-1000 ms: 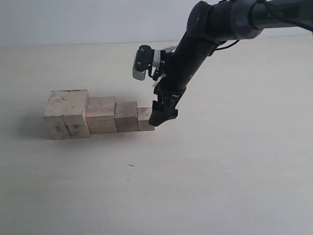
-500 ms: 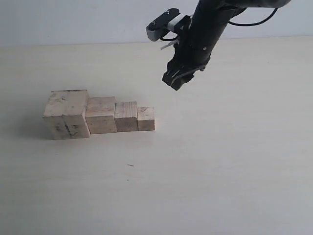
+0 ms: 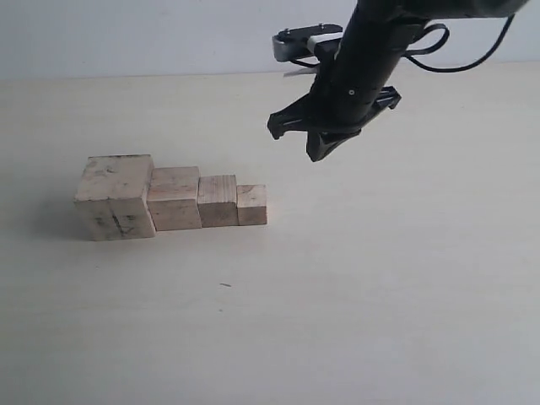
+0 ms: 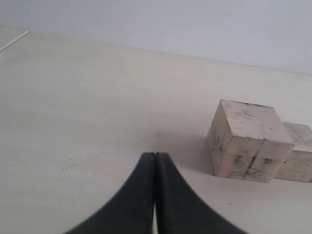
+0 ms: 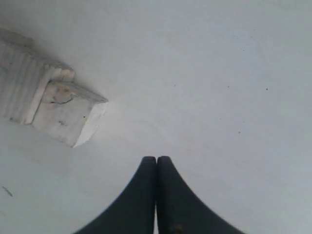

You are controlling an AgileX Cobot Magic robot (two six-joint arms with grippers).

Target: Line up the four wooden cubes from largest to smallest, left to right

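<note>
Four wooden cubes stand in a touching row on the pale table. The largest cube (image 3: 116, 196), scuffed dark, is at the left, followed by the second cube (image 3: 175, 197), the third cube (image 3: 218, 200) and the smallest cube (image 3: 251, 204). My right gripper (image 3: 321, 153) hangs in the air above and to the right of the row, shut and holding nothing. In the right wrist view the smallest cube (image 5: 68, 114) lies well apart from the right gripper (image 5: 156, 158). My left gripper (image 4: 155, 155) is shut and empty, short of the largest cube (image 4: 248, 141); it is out of the exterior view.
The bare table (image 3: 380, 278) stretches wide in front of and to the right of the row. A pale wall runs along the table's far edge. A small dark speck (image 3: 225, 285) lies in front of the cubes.
My right gripper has lifted away from the smallest cube's right side, risen and swung right and turned. The four cubes have not moved.
</note>
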